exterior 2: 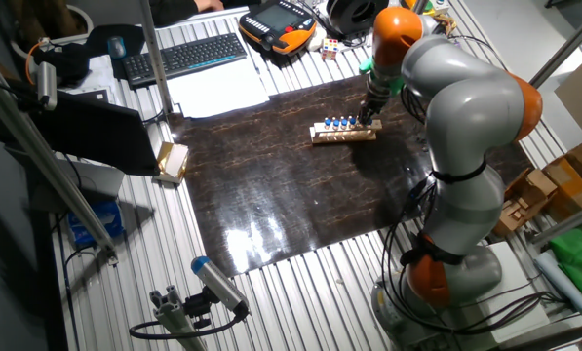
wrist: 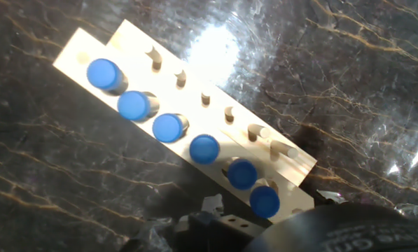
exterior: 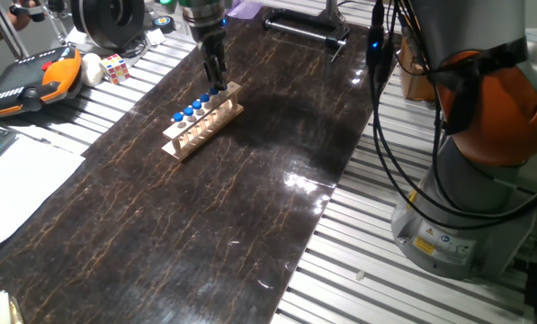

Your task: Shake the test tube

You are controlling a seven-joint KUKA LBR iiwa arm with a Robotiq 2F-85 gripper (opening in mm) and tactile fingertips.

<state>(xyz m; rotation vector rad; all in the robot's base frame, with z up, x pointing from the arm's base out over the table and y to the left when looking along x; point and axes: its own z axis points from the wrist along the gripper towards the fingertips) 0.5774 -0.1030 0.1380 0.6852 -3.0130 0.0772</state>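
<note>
A light wooden rack (exterior: 216, 121) (exterior 2: 344, 136) (wrist: 135, 52) stands on the dark mat and holds a row of test tubes with blue caps (exterior: 196, 104) (exterior 2: 337, 123) (wrist: 204, 149). My gripper (exterior: 216, 83) (exterior 2: 371, 117) hangs just over the rack's far end, fingers pointing down, with its tips level with the last caps. In the hand view the end test tube (wrist: 265, 201) sits closest to the dark finger parts (wrist: 216, 222) at the bottom edge. The fingers are fairly wide open, but any contact with a tube is hidden.
The dark marbled mat (exterior: 205, 207) lies on a slatted metal table. At the back left are an orange teach pendant (exterior: 34, 76), a Rubik's cube (exterior: 115, 67) and papers (exterior: 21, 180). The arm's base (exterior: 457, 225) stands at the right.
</note>
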